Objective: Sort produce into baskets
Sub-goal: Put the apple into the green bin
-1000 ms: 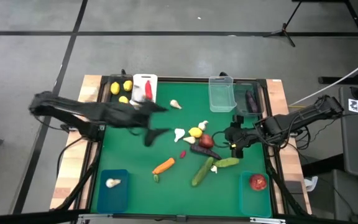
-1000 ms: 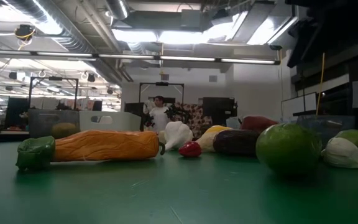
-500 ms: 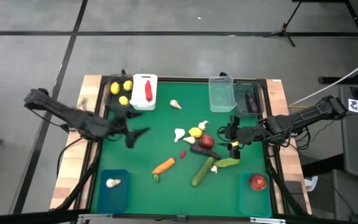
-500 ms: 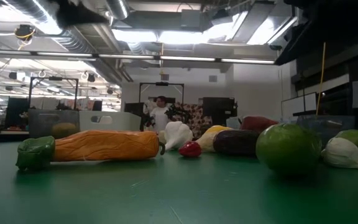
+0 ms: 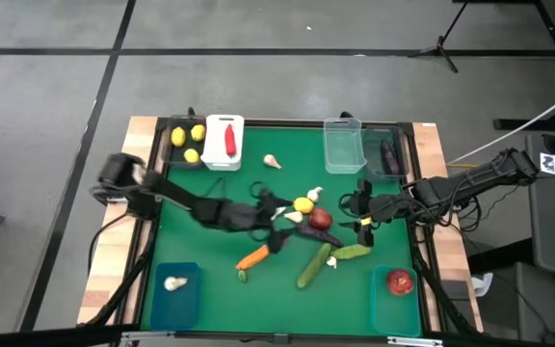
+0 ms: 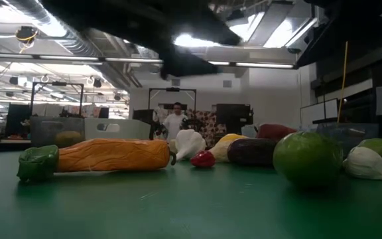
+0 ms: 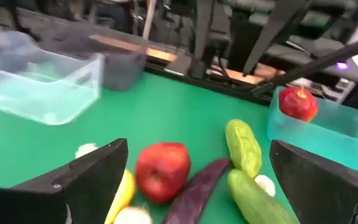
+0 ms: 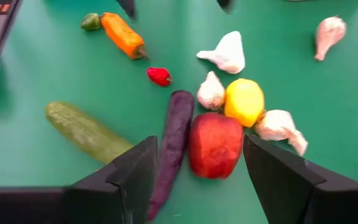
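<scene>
Loose produce lies mid-table: lemon [image 5: 303, 204], red fruit [image 5: 321, 219], eggplant [image 5: 318, 234], chili [image 5: 283, 238], carrot [image 5: 253, 257], two cucumbers [image 5: 313, 267], garlic bulbs [image 5: 277, 207]. My left gripper [image 5: 273, 219] is open and empty above the cluster's left side; its wrist view shows the red fruit [image 7: 162, 171] between the fingers, farther off. My right gripper [image 5: 356, 212] is open and empty at the cluster's right side, with the red fruit [image 8: 215, 144] and eggplant [image 8: 173, 140] ahead of it.
At the far edge stand a dark bin with lemons [image 5: 186, 142], a white bin [image 5: 224, 142] with a chili, a clear bin [image 5: 344, 145] and a dark bin with an eggplant [image 5: 388, 154]. Teal bins at the near corners hold a garlic [image 5: 174, 284] and a red fruit [image 5: 399, 281].
My left arm has drawn back toward the table's left edge, then swung right and toward the near edge, to the produce cluster at mid-table. The produce has not moved.
</scene>
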Available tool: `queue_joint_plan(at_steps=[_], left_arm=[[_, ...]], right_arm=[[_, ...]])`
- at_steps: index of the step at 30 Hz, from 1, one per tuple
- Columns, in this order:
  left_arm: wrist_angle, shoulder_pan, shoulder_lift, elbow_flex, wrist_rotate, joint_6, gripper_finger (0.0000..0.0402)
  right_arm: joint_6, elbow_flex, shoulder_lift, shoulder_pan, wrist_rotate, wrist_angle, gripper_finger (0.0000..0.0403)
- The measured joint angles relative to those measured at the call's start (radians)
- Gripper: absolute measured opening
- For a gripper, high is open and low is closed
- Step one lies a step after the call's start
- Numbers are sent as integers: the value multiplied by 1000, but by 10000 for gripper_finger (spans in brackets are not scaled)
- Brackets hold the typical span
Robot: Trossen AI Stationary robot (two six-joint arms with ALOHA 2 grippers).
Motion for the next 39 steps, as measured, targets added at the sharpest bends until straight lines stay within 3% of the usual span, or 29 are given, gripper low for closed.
queue_joint_plan(at_steps=[5,12,19,24,26,32,39], left_arm=[[14,77,145,117,65,14,390],[177,105,236,124,7,-18,390],[205,83,325,142,-73,8,390],[193,77,368,197,-35,66,390],[86,77,373,248,3,99,390],[-436,106,379,474,81,171,390],[-637,119,375,654,164,378,390]], right_arm=[[25,0,0,0,-39,-2,237],[25,0,0,0,-72,-8,237],[25,0,0,1,-75,-8,237],[25,0,0,1,-75,-8,237],[25,0,0,1,-74,-8,237],[29,0,0,1,-98,-2,237],[51,0,1,1,-159,-1,237]])
